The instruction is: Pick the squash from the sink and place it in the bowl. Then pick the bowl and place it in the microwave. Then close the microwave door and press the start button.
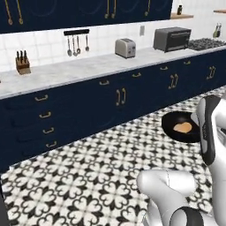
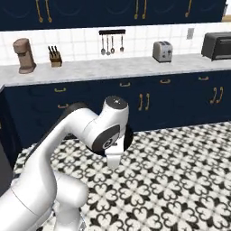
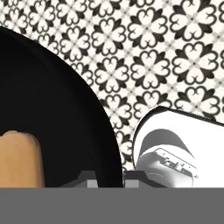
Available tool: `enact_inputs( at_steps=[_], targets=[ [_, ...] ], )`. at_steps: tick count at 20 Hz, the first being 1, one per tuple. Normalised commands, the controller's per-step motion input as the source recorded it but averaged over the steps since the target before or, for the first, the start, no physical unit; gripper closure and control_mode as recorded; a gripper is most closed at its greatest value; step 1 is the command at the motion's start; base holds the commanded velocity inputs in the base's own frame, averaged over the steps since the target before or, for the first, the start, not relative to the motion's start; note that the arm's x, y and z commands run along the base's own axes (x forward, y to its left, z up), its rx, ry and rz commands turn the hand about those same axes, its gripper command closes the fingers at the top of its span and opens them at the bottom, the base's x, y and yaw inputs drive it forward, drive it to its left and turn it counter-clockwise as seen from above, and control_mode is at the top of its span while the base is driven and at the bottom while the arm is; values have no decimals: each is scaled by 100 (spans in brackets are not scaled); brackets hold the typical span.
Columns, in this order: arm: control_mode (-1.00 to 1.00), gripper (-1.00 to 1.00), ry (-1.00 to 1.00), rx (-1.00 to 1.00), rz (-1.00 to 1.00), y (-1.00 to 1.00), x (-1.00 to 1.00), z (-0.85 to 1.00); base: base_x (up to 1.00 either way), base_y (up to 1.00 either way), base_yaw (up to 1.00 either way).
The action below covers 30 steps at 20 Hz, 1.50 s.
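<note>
A: Biggest first. Patterned floor (image 1: 88, 185) is wide and bare between the base and the navy cabinet run (image 1: 110, 97). Marble counter (image 1: 88, 68) runs the length of the back wall.

B: What's on the counter edge to edge?

A: Left base view: knife block (image 1: 22, 63), utensil rail (image 1: 76, 42) on the wall, toaster (image 1: 125, 47), toaster oven (image 1: 172, 39), cooktop (image 1: 206, 43) at far right. Right base view adds a coffee grinder (image 2: 25, 55) left of the knife block, past where the left view is cut off.

B: Arm?

A: White arm (image 2: 58, 149) bent over in the right base view; wrist points down, and a sliver of black rim pokes out from behind it.

B: Bowl?

A: Bowl (image 1: 180, 126) is carried in the air above the floor, just beside the arm link in the left base view, well short of the cabinets. Squash (image 1: 182, 128) lies inside it, near centre. Right base view hides the squash entirely.

B: Claw?

A: Gripper (image 3: 109, 178) pinched narrow across the bowl's rim: in the hand view one tip sits inside the rim, the other outside, rim edge between them. Squash is at lower left there, apart from the fingers (image 3: 86, 179).

B: Clearance?

A: Open floor all round the bowl; nearest edge is the arm itself.
</note>
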Motion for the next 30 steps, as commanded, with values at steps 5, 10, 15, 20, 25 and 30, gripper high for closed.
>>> enact_inputs(
  at_steps=[5, 10, 15, 20, 25, 30],
  targets=[
    [100, 100, 0, 0, 0, 0, 0, 0, -5, 0, -86],
    [100, 100, 0, 0, 0, 0, 0, 0, -3, 0, -84],
    [100, 100, 0, 0, 0, 0, 0, 0, 14, -19, -70],
    [100, 100, 0, 0, 0, 0, 0, 0, 79, -32, -56],
    [100, 100, 0, 0, 0, 0, 0, 0, 100, -64, -32],
    [100, 100, 0, 0, 0, 0, 0, 0, 100, -78, -21]
  ],
)
